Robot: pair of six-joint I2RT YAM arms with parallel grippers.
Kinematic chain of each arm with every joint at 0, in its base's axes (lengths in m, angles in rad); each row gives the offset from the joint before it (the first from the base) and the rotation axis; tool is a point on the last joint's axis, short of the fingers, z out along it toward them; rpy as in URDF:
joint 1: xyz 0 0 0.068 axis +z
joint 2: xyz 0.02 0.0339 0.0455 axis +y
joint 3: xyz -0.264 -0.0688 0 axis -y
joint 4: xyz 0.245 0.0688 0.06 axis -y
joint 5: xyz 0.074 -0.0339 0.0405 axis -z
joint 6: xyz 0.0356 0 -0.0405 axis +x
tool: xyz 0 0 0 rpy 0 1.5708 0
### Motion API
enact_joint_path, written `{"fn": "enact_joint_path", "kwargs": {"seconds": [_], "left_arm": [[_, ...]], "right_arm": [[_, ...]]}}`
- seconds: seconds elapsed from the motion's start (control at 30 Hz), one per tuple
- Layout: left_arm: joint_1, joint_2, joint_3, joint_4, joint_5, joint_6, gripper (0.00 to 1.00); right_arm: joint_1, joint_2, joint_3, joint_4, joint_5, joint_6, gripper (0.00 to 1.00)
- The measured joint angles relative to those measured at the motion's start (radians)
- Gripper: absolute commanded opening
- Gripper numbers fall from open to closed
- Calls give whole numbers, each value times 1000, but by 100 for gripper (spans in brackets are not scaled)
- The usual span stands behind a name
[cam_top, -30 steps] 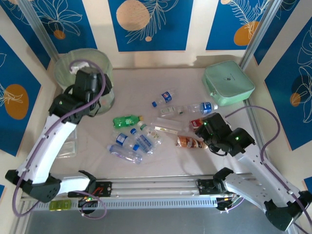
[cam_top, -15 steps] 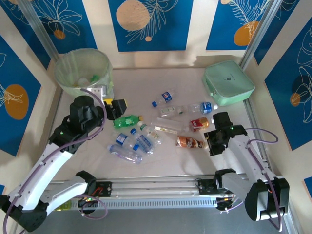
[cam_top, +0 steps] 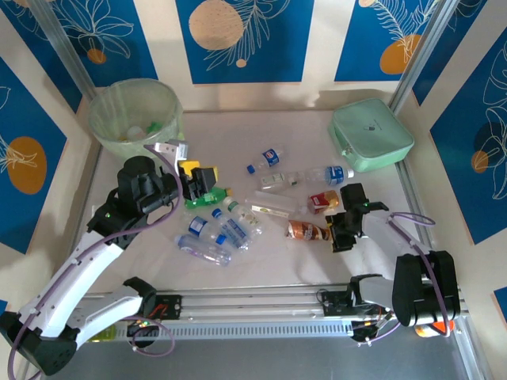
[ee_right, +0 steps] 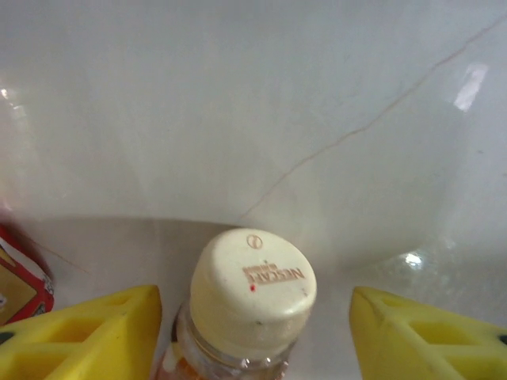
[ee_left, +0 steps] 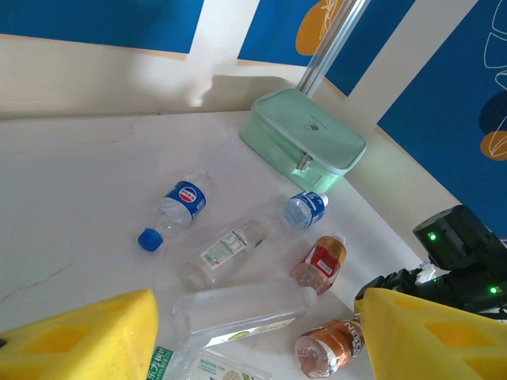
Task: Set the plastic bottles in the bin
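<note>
The left hand (cam_top: 200, 179) hangs open, empty, partly hiding a green bottle (cam_top: 209, 196) from above. The right hand (cam_top: 336, 231) gapes around the cream cap (ee_right: 253, 277) of the brown bottle (cam_top: 307, 231), whose body is cut off close-up. Other plastic bottles (cam_top: 265, 157) strew the tabletop (cam_top: 238, 131), outside the bin (cam_top: 101, 119).

A pale, faintly veined bench (cam_top: 238, 131) is filling the middle of the cell and catching soft glare from overhead light. Behind it and along both its sides, cream walls (cam_top: 321, 47) are carrying blue panels (cam_top: 277, 55) with orange discs and white leaf drawings. Slanting metal posts (cam_top: 424, 55) are rising from its far corners, and an aluminium rail (cam_top: 253, 299) is running along its near edge.
</note>
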Motion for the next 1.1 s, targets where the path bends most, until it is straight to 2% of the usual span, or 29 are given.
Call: {"fn": "enact_joint_path", "kwargs": {"seconds": [0.4, 0.63, 0.77, 0.9, 1.1], "left_arm": [[0, 9, -1, 6, 0, 1, 67], [0, 41, 1, 2, 4, 0, 70], [-23, 76, 35, -50, 7, 10, 81], [-72, 111, 65, -89, 11, 18, 94], [-194, 201, 65, -100, 42, -19, 100]], "right_arm": [[-21, 35, -6, 89, -11, -51, 30], [-28, -11, -6, 79, -23, -113, 28], [-16, -118, -5, 85, -35, -202, 26], [12, -254, -3, 95, -58, -309, 25], [118, -428, 59, 103, -74, -460, 25]]}}
